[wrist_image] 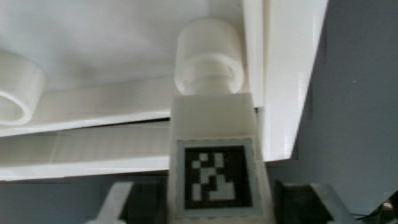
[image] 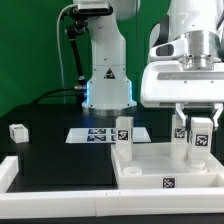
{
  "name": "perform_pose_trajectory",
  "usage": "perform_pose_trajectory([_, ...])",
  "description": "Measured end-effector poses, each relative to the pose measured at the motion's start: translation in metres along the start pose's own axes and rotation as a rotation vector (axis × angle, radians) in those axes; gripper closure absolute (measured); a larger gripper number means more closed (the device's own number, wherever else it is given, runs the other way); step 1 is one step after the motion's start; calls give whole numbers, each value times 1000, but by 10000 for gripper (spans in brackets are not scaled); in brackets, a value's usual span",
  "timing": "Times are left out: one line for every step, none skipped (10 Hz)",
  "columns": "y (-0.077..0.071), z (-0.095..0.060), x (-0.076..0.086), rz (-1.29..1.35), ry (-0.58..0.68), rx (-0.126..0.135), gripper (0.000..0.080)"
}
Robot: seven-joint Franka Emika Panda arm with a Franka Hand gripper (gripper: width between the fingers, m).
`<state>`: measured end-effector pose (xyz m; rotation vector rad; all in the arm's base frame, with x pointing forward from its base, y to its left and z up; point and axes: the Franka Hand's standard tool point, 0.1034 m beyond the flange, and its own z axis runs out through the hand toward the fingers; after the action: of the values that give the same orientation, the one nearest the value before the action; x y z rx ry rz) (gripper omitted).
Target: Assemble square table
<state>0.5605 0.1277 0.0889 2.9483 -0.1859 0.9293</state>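
The white square tabletop [image: 150,172] lies flat at the front, right of centre in the exterior view, with a tag on its front rim. One white leg [image: 123,135] stands on its left part and another leg [image: 181,132] on its right part. My gripper [image: 200,122] is shut on a third tagged leg [image: 201,142] and holds it upright over the slab's right side, beside the second leg. In the wrist view the held leg [wrist_image: 217,160] sits between my fingers [wrist_image: 135,200], above the slab [wrist_image: 107,60] and a standing leg [wrist_image: 210,55]. Whether the held leg touches the slab is unclear.
A loose white leg [image: 17,131] lies on the black table at the exterior view's left. The marker board [image: 98,135] lies before the robot base [image: 107,85]. White border bars [image: 60,205] run along the front and the left side.
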Motion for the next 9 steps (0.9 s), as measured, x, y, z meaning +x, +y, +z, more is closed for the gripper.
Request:
perform_pose_trajectory([0, 1, 0, -5, 0, -1, 511])
perform_pose_trajectory([2, 1, 0, -11, 0, -4, 511])
perform_pose_trajectory([3, 1, 0, -18, 0, -6, 511])
perform_pose_trajectory([3, 1, 0, -24, 0, -7, 511])
perform_pose_trajectory([3, 1, 0, -29, 0, -7, 426])
perform_pose_trajectory([3, 1, 0, -35, 0, -7, 290])
perform_pose_trajectory([3, 1, 0, -41, 0, -7, 290])
perform_pose_trajectory([3, 1, 0, -45, 0, -7, 180])
perform_pose_trajectory([3, 1, 0, -51, 0, -7, 159])
